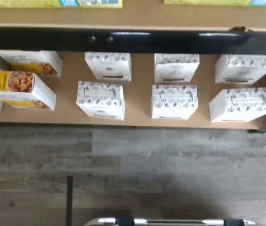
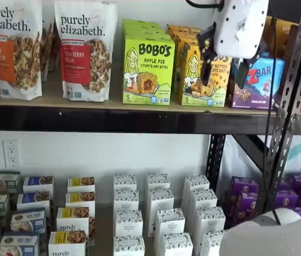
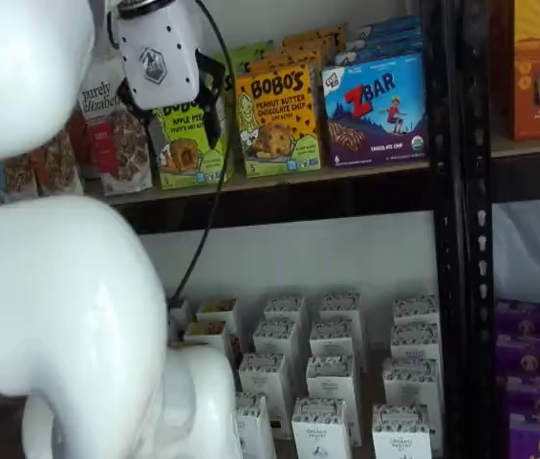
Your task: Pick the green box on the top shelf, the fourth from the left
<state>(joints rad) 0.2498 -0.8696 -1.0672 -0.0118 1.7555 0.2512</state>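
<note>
The lime-green Bobo's Apple Pie green box (image 2: 147,69) stands upright on the top shelf (image 2: 59,104), at the front of a row of like boxes. My gripper (image 2: 225,72) hangs in front of that shelf, white body above and two black fingers with a plain gap between them, holding nothing. In a shelf view it lies right of the green box, before the yellow-orange Bobo's box (image 2: 190,88). In a shelf view the gripper (image 3: 169,115) covers the upper part of the green box (image 3: 185,148). The wrist view shows the shelf's black rail (image 1: 133,40), not the fingers.
Purely Elizabeth bags (image 2: 86,48) stand left of the green box, a blue ZBar box (image 3: 379,105) further right. Dark perforated uprights (image 3: 461,191) flank the bay. Small white boxes (image 2: 161,213) fill the lower shelf. My white arm (image 3: 59,306) bulks in the foreground.
</note>
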